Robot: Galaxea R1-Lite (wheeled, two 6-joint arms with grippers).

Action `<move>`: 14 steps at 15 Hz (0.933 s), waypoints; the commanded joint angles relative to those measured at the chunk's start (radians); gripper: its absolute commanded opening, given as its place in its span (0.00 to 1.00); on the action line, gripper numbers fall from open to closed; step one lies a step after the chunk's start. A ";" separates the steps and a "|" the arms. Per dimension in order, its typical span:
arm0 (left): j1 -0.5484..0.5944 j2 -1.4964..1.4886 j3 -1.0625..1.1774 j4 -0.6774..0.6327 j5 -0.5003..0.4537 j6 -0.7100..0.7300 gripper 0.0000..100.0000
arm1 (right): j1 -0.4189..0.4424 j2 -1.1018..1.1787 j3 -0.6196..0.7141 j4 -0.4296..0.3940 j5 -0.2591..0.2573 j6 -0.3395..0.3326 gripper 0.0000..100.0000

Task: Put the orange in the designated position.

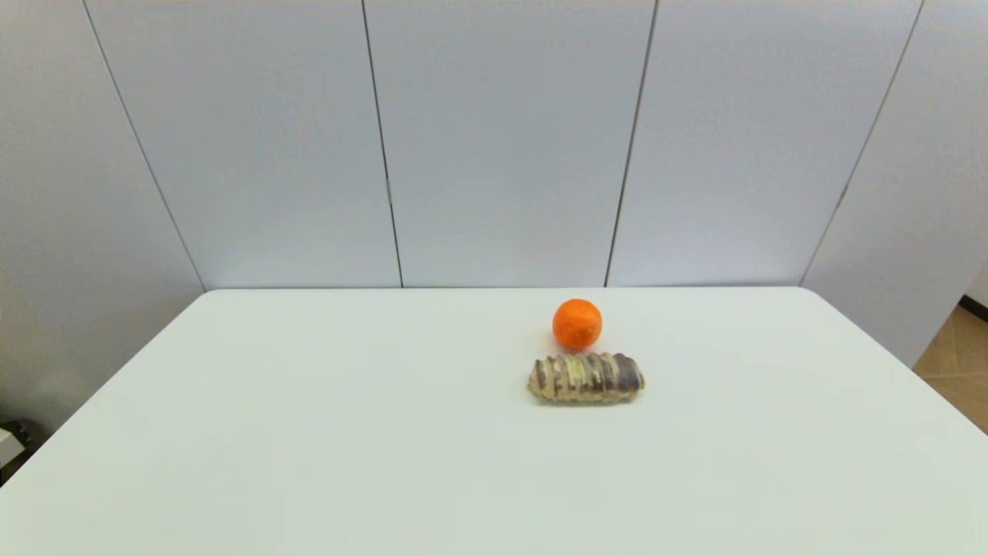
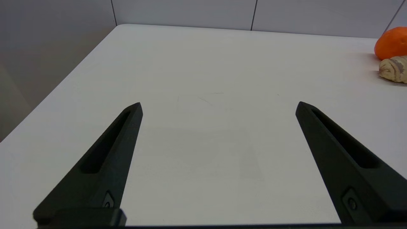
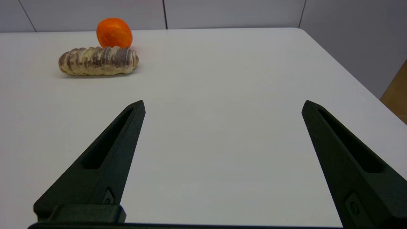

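Between your right gripper [image 3: 222, 106] fingers, spread wide and empty, lies only bare white table [image 3: 222, 79]. Your left gripper [image 2: 217, 105] is likewise wide open, holding nothing. Beyond the right fingertips, well apart, the orange [image 3: 114, 32] sits just behind the bread roll [image 3: 98, 61]. Expect the roll to obstruct a low approach; a nudged orange may roll.

White table [image 1: 309, 432] bears orange [image 1: 576, 323], bread roll [image 1: 586, 378].
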 commanded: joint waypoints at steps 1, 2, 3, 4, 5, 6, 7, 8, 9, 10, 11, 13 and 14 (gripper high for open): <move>0.001 0.000 0.000 -0.001 0.000 -0.001 1.00 | 0.000 0.001 0.000 0.000 0.000 0.000 1.00; 0.000 0.000 0.000 -0.001 0.000 -0.001 1.00 | 0.000 0.001 0.000 0.000 0.000 0.000 1.00; 0.000 0.000 0.000 -0.001 0.000 0.000 1.00 | 0.000 0.001 0.000 0.000 0.000 0.000 1.00; 0.001 0.000 0.000 -0.001 0.000 0.000 1.00 | 0.000 0.001 0.000 0.000 0.000 0.000 1.00; 0.000 0.000 0.000 -0.001 0.000 -0.001 1.00 | 0.000 0.001 0.000 0.000 0.000 0.000 1.00; 0.000 0.000 0.000 -0.001 0.000 -0.001 1.00 | 0.000 0.001 0.000 0.000 0.000 0.000 1.00; 0.000 0.000 0.000 -0.001 0.000 0.000 1.00 | 0.000 0.001 0.000 0.000 0.000 0.000 1.00; 0.000 0.000 0.000 -0.001 0.000 -0.001 1.00 | 0.000 0.001 0.000 0.000 0.000 0.000 1.00; 0.001 0.000 0.000 -0.001 0.000 -0.001 1.00 | 0.000 0.001 0.000 0.000 0.000 0.000 1.00; 0.000 0.000 0.000 -0.001 0.000 0.000 1.00 | 0.000 0.001 0.000 0.000 0.000 0.000 1.00; 0.000 0.000 0.000 -0.001 0.000 -0.001 1.00 | 0.000 0.001 0.000 0.000 0.000 0.000 1.00; 0.001 0.000 0.000 -0.001 0.000 -0.001 1.00 | 0.000 0.001 0.000 0.000 0.000 0.000 1.00; 0.000 0.000 0.000 -0.001 0.000 0.000 1.00 | 0.000 0.001 0.000 0.000 0.000 0.000 1.00</move>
